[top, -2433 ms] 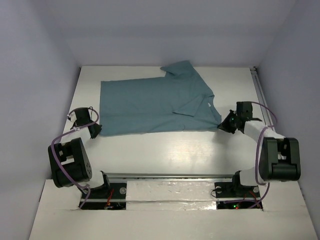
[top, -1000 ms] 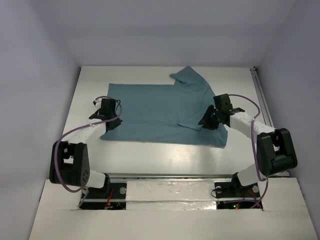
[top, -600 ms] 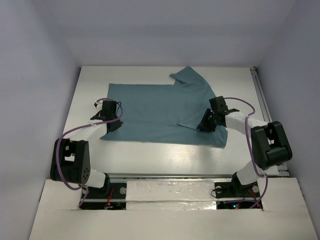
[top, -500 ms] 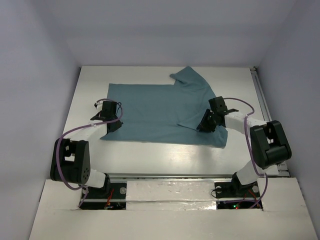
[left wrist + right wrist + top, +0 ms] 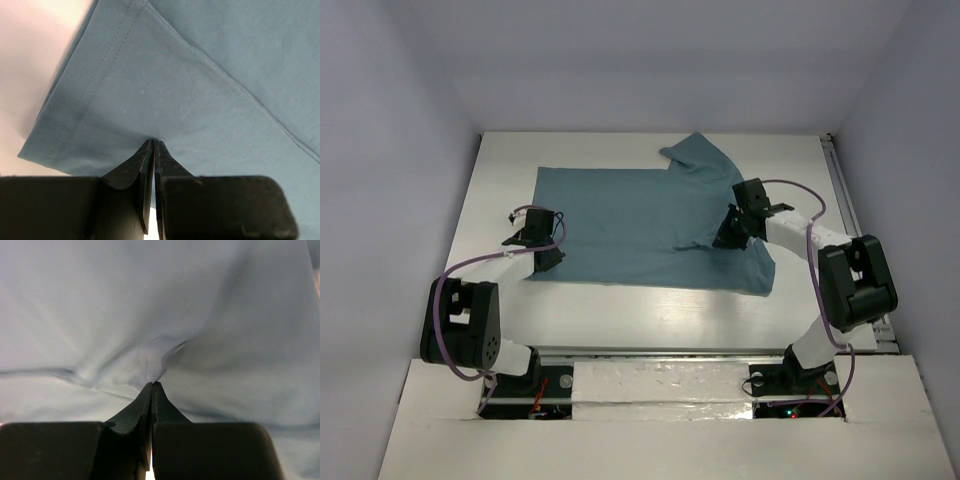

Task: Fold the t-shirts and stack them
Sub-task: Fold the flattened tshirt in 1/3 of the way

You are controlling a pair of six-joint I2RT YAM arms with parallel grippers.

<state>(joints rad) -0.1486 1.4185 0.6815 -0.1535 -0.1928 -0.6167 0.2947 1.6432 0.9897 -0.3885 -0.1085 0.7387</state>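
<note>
The teal-blue t-shirt (image 5: 630, 225) lies spread flat and sideways on the white table (image 5: 650, 320), one sleeve pointing to the far side. My left gripper (image 5: 549, 257) is at the shirt's near-left corner, by the hem. Its jaws are shut with the tips against the cloth (image 5: 200, 75), and a little cloth shows in the gap. My right gripper (image 5: 723, 238) stands on the shirt's right part, near the folded-in sleeve. It is shut on a small pinch of fabric (image 5: 152, 357), and creases run out from its tips across the cloth.
White walls enclose the table on the left, the far side and the right. A metal rail (image 5: 840, 190) runs along the right edge. Both arm bases and a crossbar (image 5: 660, 352) sit at the near edge.
The right gripper has closed on the cloth and shifted slightly away from the bases. The left gripper has slid a little to the right. The shirt itself has barely moved.
</note>
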